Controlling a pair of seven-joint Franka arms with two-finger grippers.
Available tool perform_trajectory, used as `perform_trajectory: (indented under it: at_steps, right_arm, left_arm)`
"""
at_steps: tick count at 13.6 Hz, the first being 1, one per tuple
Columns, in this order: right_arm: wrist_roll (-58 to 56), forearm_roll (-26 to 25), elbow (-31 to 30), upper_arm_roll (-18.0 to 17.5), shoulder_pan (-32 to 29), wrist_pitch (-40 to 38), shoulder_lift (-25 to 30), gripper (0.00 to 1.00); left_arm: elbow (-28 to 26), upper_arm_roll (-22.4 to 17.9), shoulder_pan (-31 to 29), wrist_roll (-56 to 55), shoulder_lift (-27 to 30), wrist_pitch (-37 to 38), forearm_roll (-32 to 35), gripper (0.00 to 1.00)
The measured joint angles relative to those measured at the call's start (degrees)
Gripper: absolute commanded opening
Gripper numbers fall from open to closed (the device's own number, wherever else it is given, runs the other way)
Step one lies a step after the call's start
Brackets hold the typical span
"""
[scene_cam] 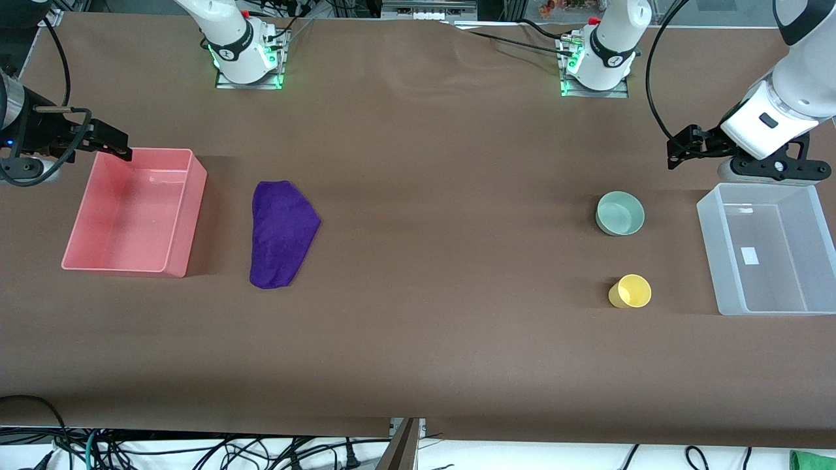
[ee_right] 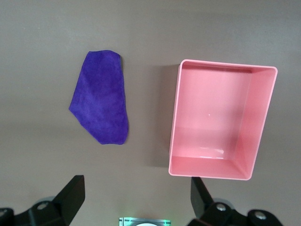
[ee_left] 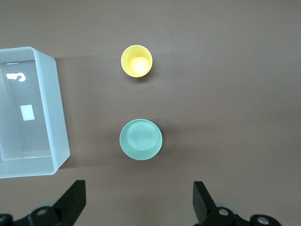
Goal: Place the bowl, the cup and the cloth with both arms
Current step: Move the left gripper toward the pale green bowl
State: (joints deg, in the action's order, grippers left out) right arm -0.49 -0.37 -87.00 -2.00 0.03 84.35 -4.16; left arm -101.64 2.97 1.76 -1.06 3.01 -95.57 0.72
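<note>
The mint-green bowl (scene_cam: 620,213) stands upright on the table toward the left arm's end. The yellow cup (scene_cam: 631,291) stands nearer to the front camera than the bowl. The purple cloth (scene_cam: 282,234) lies flat beside the pink bin. My left gripper (scene_cam: 676,151) hangs open and empty, high over the table beside the clear bin. Its wrist view shows the bowl (ee_left: 140,139) and cup (ee_left: 137,61) ahead of the left gripper (ee_left: 139,200). My right gripper (scene_cam: 112,142) hangs open and empty over the pink bin's corner. Its wrist view shows the cloth (ee_right: 102,103) and the right gripper (ee_right: 138,197).
An empty pink bin (scene_cam: 189,215) sits at the right arm's end, also in the right wrist view (ee_right: 175,122). An empty clear bin (scene_cam: 708,254) sits at the left arm's end, also in the left wrist view (ee_left: 59,132). The arm bases stand along the table's back edge.
</note>
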Motion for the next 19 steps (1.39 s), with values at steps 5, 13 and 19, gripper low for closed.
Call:
perform_trajectory:
  at_steps: [5, 13, 19]
  right_arm:
    - [0.0, 0.0, 0.0, 0.0, 0.0, 0.0, 0.0, 0.99]
    - [0.0, 0.0, 0.0, 0.0, 0.0, 0.0, 0.0, 1.0]
    - [0.0, 0.0, 0.0, 0.0, 0.0, 0.0, 0.0, 1.0]
  left_arm:
    - [0.5, -0.1, -0.7, 0.0, -0.5, -0.1, 0.0, 1.0]
    - [0.9, 0.1, -1.3, 0.0, -1.1, -0.1, 0.0, 1.0]
    - [0.9, 0.4, -1.3, 0.1, -1.3, 0.0, 0.0, 1.0]
